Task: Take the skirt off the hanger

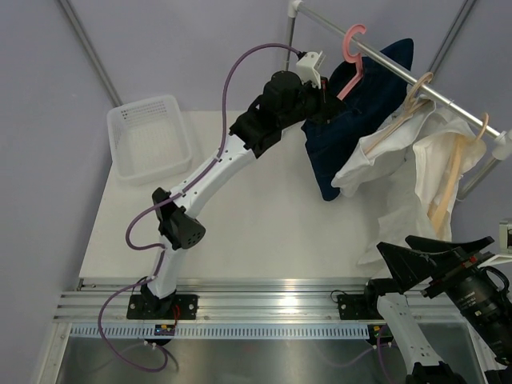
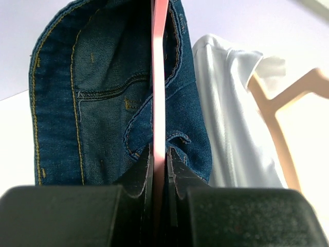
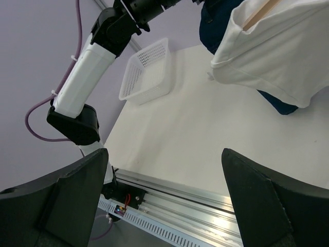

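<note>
So the left claw (image 2: 159, 152) is pressed together on the thin edge of the pink hanger (image 2: 159, 77). In the left wrist view both fingers (image 2: 141, 175) sit tight against the pink plastic. The denim skirt (image 2: 97, 103) hangs on that hanger, draped around both sides of it, with its seams and yellow stitching facing the camera.

From the top view, the hanger's hook (image 1: 353, 40) is over the metal rail (image 1: 384, 60) at the far right of the surface (image 1: 256, 216), and the skirt (image 1: 352, 132) droops below it, so it's not off the hanger. Just beside the skirt there's a white shirt (image 1: 384, 156) on a wooden hanger (image 1: 404, 104), touching the denim, and another white piece further right on the same rail.

The right claw (image 3: 164, 154) is spread wide down at the near edge, holding nothing and well apart from the clothes. A white plastic basket (image 1: 148, 136) sits on the far left of the surface.
</note>
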Controlling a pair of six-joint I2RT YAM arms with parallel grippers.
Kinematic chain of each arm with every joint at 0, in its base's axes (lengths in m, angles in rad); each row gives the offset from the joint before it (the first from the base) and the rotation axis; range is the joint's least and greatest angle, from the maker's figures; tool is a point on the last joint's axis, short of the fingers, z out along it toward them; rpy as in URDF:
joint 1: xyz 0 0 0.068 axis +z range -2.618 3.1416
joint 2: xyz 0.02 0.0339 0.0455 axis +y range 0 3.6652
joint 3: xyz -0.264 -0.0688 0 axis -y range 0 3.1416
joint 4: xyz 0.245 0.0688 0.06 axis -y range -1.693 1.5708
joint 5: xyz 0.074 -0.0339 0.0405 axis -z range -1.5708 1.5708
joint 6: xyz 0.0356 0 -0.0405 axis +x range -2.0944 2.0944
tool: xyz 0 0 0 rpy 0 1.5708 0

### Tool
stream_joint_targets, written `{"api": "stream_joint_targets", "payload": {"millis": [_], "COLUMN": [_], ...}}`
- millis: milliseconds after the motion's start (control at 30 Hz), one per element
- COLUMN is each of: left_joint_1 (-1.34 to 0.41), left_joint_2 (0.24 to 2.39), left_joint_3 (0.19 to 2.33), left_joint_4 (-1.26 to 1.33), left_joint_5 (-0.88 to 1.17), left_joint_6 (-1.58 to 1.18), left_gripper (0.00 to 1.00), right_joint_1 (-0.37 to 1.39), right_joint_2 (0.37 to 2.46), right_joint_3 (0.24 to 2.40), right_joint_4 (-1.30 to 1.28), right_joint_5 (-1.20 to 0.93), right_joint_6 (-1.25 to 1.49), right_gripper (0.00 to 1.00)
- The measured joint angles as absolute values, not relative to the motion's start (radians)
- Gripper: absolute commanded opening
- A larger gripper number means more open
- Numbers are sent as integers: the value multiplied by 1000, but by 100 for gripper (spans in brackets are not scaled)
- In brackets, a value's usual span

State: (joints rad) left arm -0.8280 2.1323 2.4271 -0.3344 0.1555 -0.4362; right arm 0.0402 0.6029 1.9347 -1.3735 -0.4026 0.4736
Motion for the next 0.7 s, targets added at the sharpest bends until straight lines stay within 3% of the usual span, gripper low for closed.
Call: {"api": "stream_joint_targets", "payload": {"millis": [400,700], "left_joint_1": [-817,-817], "left_joint_2": [2014,1729], "left_joint_3": [2396,2124], "left_joint_4": [-377,-516], "left_joint_5": [164,165], "left_joint_6": [-457,-419], "left_gripper": [0,0], "right_joint_1": [40,40], "right_joint_2": [602,619], "right_joint_3": [1863,1752], "right_joint_4": [-1374,-1374], "right_joint_5": [-404,-437], "right_joint_6": [465,414], "right_gripper": [100,99]}}
